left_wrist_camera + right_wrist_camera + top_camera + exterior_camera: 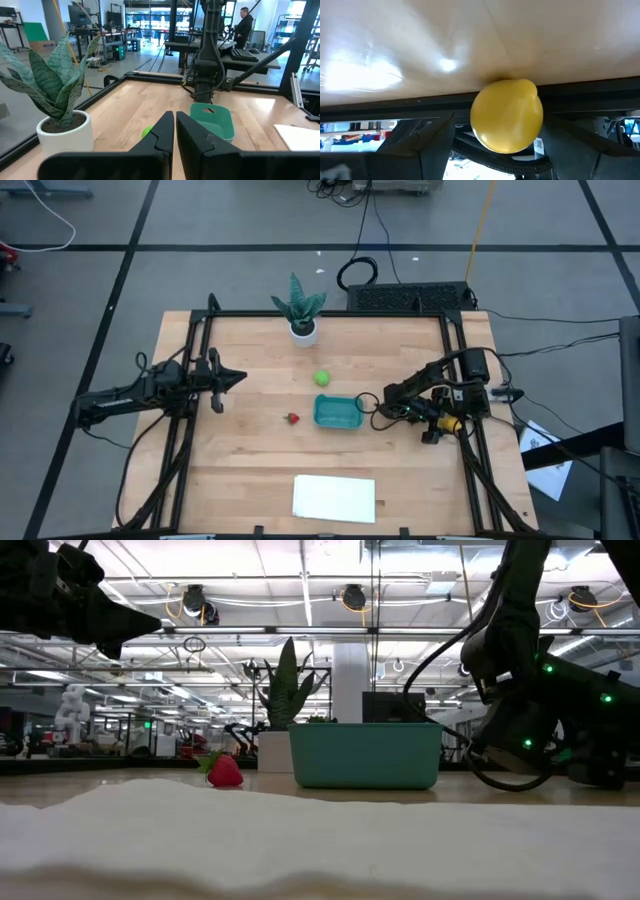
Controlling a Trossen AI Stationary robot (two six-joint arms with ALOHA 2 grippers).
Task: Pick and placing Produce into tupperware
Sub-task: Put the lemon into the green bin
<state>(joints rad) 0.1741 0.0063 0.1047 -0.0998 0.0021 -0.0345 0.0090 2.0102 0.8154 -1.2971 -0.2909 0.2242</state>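
Wooden table (250, 450) was seen from above, with the yellow lemon (507, 121) lying at its right edge, framed between the wide-spread fingers of the right end effector (447, 423), nothing yet gripped. The teal tupperware (337, 413) was found just beside, toward the table's middle. The left end effector (226, 379), pinched shut and empty, was parked well apart.

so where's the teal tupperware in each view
high view: the tupperware sits right of the table's centre, beside the right arm.
low view: it stands mid-picture, right of the strawberry.
left wrist view: it lies ahead of the shut left pincer.
right wrist view: not in it.
shared landmark: the potted plant, behind it in the low view.
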